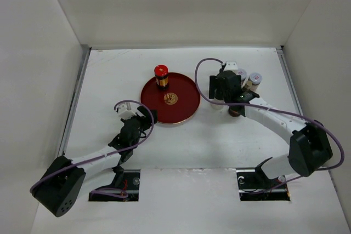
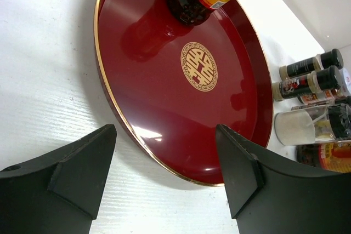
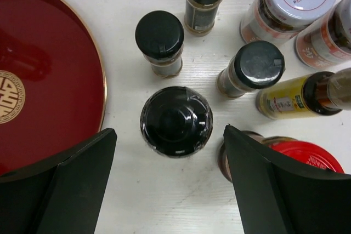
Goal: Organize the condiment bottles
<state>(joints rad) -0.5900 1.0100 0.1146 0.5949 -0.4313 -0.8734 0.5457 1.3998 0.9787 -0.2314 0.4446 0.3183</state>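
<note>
Left fingers [image 2: 71,173] spread, empty, at tray [image 2: 164,80] near edge. Right fingers [image 3: 71,184] spread over black-capped bottle [image 3: 176,120], in cluster on tabletop [image 3: 164,201] right of tray. Red-capped jar [image 1: 160,76] stands on tray.

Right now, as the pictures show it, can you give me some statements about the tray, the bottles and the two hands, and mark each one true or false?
1. One red-capped jar stands on the red tray. True.
2. The left hand holds a bottle. False: it is open and empty, by the tray's rim.
3. The right hand is open above a wide black-capped bottle. True.
4. All the bottles are on the tray. False: the other bottles stand on the table, right of the tray.
</note>
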